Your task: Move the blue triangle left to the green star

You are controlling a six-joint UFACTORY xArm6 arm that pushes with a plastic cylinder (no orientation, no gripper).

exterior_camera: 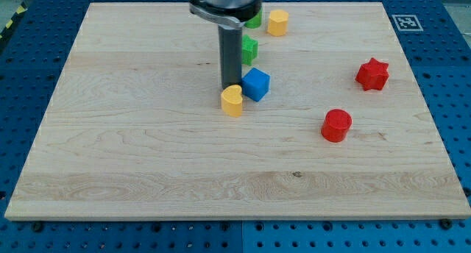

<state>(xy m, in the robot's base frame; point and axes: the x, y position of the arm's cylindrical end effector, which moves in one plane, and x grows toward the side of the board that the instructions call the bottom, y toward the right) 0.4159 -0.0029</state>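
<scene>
Pale wooden board on a blue perforated bench, rod standing among a tight knot of blocks.

The arm carries no pincer, only my tip (232, 87), so nothing spreads or pinches. The blue block (256, 84), a cube and not the task's triangle, sits just to the tip's right; a yellow heart-like block (232, 101) touches just below; the green star (249, 49) is above-right, half hidden. A push could drag the yellow along or knock the star. The only marking is a black-and-white tag (404, 22); no readable words.
</scene>
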